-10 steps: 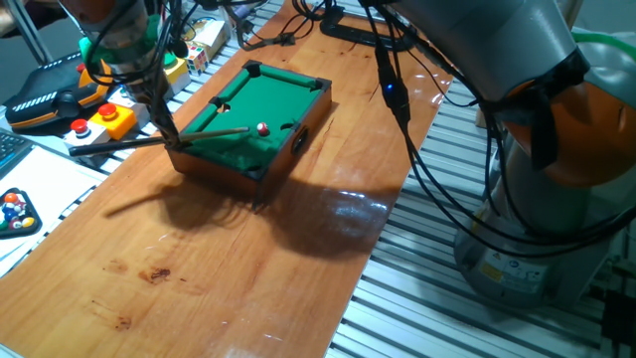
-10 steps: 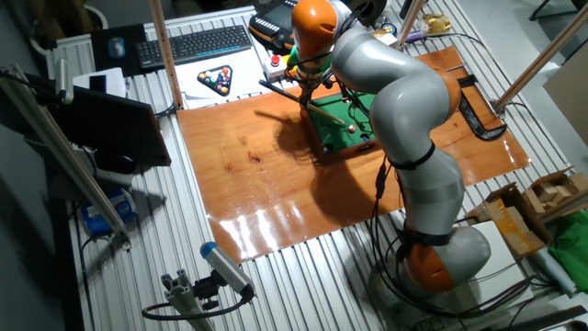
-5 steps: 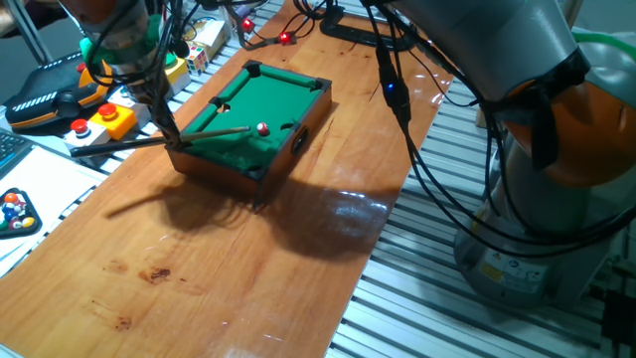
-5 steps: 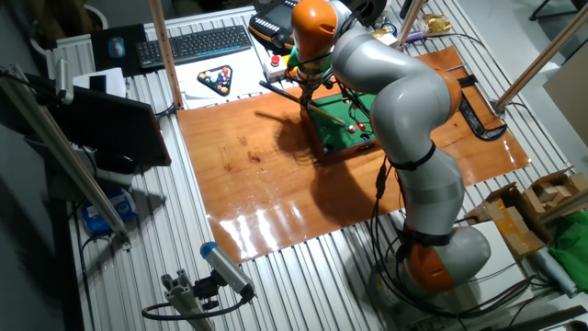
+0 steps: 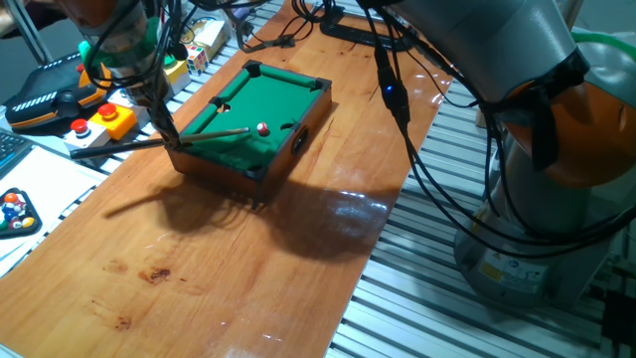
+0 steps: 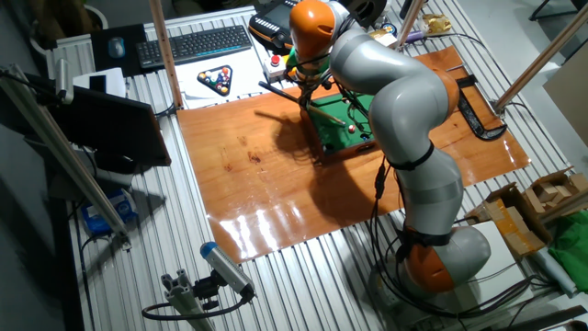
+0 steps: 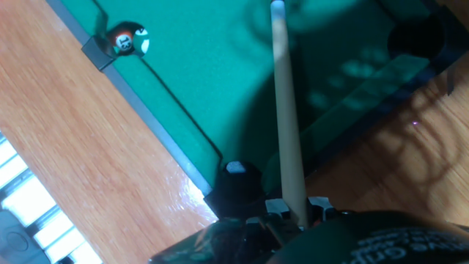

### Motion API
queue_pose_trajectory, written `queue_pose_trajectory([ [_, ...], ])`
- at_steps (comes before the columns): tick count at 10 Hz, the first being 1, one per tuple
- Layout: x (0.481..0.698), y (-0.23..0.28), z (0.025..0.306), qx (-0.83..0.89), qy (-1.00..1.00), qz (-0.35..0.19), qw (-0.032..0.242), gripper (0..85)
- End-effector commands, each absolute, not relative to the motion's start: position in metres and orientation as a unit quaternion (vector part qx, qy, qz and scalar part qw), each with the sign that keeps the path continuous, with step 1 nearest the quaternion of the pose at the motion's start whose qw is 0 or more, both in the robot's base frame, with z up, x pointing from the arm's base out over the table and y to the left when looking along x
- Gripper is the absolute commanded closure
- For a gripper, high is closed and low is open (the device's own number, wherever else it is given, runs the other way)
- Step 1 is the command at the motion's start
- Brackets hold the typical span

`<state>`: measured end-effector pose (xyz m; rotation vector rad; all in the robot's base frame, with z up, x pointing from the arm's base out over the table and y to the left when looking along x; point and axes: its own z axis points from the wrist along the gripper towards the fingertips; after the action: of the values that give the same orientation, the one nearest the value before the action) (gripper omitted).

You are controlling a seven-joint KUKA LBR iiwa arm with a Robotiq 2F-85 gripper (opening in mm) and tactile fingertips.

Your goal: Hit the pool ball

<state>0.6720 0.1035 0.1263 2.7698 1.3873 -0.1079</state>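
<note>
Pool ball [image 5: 262,129]: small, glossy, dark red with a pale spot, on the green felt of the miniature pool table [image 5: 298,97]. In one fixed view it lies toward the 4 o'clock side of the felt, near the long rail. In the hand view a ball [image 7: 128,39] of the same look sits against the rail at a side pocket, at about 10 o'clock.
Orientation of ball: round, so no long axis; the pale spot faces up and toward the camera in one fixed view.
Cue stick [image 5: 214,134]: thin and pale. Its long axis runs from the hand at the table's 8 o'clock corner across the felt toward the ball. In the hand view the cue [image 7: 284,117] runs almost straight up toward 12 o'clock.
Hand [image 5: 177,141]: clenched partway along the cue, low at the table's near corner. The fingers [image 7: 277,209] close round the stick at the bottom of the hand view.
Ball relative to hand: out along the cue line, well apart from the hand. The cue tip ends just short of the ball; whether they touch cannot be told.
Edges: a corner pocket [image 7: 236,180] lies just beside the hand. The raised rails enclose the felt on all sides.
Open room: bare felt lies beyond the ball toward 12 o'clock. The wooden desk [image 5: 199,268] extends wide at 6 o'clock.
Surroundings: racked multicoloured balls [image 6: 218,81] lie well apart at the desk's edge in the other fixed view.
</note>
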Motion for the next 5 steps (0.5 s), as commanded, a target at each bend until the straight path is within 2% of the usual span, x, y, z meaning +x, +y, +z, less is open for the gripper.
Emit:
queue_pose_trajectory([
  [1,0.6720,0.1036,0.1263,0.893,0.447,-0.035,0.022,84.0],
  [5,0.6705,0.1027,0.1273,0.894,0.446,-0.039,0.022,84.0],
])
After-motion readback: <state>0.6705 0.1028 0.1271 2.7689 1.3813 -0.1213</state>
